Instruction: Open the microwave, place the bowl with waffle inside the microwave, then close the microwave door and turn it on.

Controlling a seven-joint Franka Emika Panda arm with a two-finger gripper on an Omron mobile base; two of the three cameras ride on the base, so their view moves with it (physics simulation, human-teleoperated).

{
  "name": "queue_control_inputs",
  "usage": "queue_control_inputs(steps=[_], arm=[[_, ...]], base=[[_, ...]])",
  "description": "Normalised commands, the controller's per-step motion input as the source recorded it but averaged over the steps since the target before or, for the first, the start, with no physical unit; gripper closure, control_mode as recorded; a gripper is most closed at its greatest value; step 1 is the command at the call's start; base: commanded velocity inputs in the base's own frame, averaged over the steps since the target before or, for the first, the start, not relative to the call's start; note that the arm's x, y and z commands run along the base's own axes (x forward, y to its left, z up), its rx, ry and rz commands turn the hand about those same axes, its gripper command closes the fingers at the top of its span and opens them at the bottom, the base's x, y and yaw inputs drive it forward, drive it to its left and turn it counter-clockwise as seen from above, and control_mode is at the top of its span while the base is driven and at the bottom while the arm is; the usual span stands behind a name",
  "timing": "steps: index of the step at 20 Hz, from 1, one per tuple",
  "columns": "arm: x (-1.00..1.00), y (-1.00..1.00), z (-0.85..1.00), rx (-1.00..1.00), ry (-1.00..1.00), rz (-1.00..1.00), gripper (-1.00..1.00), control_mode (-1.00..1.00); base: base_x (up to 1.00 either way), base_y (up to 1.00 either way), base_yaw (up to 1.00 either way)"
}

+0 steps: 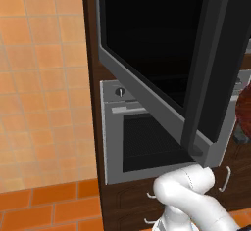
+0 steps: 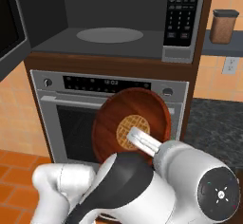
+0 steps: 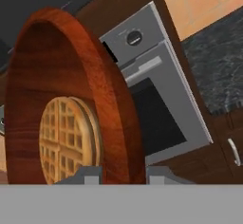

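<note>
Microwave (image 2: pixel 109 33): built-in, upper cabinet bay; cavity exposed, grey turntable disc (image 2: pixel 110 34) bare, keypad panel (image 2: pixel 182 14) at right.

Microwave door (image 1: pixel 162 63): black glass, grey edge, swung fully out to the left; dark vertical bar handle (image 1: pixel 203 68) on its free side. Open so the cavity can take the load.

Wooden bowl (image 2: pixel 132 123): red-brown, carried in front of the steel oven (image 2: pixel 71 99), below the cavity and near its right half. Tilted steeply toward the camera, apparently because it is held by its rim.

Waffle (image 2: pixel 133 132): round, golden, lying against the bowl floor; a slide toward the low rim seems possible.

Gripper (image 3: pixel 122 174): fingers either side of the bowl's rim, pinching it.

Step in hand, as judged: lift bowl up and forward onto the turntable; closing the door and switching on remain.

Canister (image 2: pixel 223 26): brown, on right shelf, well apart.
</note>
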Motion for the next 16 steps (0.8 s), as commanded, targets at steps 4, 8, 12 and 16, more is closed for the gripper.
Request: queue_control_inputs(steps=[4,8,12,16], arm=[[0.46,1.0,0.69,-0.02,0.03,-0.21,1.0,-1.0],[0.25,0.98,0.6,0.0,0.0,-0.17,1.0,-1.0],[0.12,0.93,0.71,0.0,0.0,-0.17,1.0,-1.0],[0.06,0.54,0.79,0.0,0.0,-0.05,1.0,-1.0]], base=[[0.0,0.0,0.0],[0.0,0.0,0.0],[0.0,0.0,0.0],[0.0,0.0,0.0]])
